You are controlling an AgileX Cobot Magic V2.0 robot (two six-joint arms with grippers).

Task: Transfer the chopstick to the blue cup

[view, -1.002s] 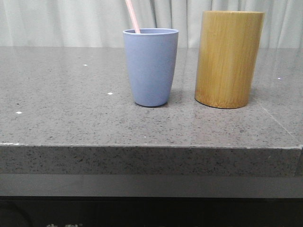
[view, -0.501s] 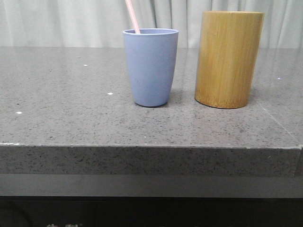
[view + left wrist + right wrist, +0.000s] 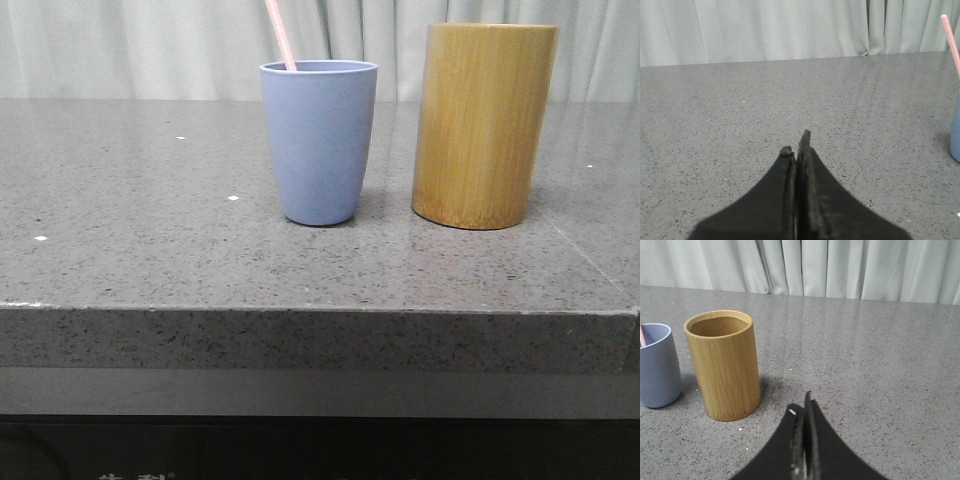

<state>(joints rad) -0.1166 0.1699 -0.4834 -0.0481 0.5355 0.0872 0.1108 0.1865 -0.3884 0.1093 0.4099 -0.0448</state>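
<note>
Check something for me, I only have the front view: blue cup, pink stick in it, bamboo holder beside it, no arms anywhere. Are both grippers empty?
Observer: Yes. In the left wrist view the left gripper is shut on nothing, low over bare counter.
Operator: And the right one?
Observer: The right gripper is also shut and empty, with the bamboo holder standing ahead of it, untouched.
Operator: Any sticks left in the bamboo holder? I can't see over its rim.
Observer: The right wrist view looks partly into its mouth, and no stick pokes above the rim. The bottom is hidden.
Operator: Stick fully in the cup?
Observer: The pink stick rises out of the blue cup, leaning, and nothing is holding it.
</note>
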